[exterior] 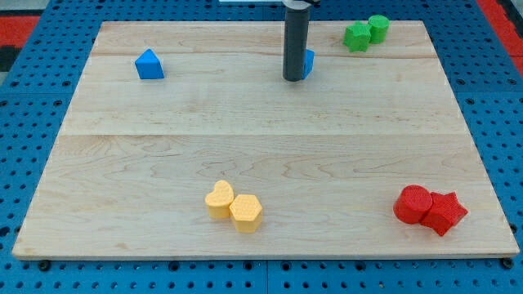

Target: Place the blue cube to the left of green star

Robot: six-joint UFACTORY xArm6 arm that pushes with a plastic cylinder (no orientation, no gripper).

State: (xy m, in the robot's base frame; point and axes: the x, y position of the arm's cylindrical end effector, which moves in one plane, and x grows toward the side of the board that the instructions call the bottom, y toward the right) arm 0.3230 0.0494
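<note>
The blue cube (308,62) sits near the view's top centre, mostly hidden behind my rod. My tip (292,78) rests on the board just left of and touching or nearly touching the cube. The green star (356,37) lies at the view's top right, up and right of the cube, with a green cylinder (378,28) pressed against its right side.
A blue triangular block (149,64) sits at the view's top left. A yellow heart (219,198) and a yellow hexagon (245,212) touch at the bottom centre. A red cylinder (413,203) and a red star (444,212) touch at the bottom right. The wooden board (261,147) lies on a blue pegboard.
</note>
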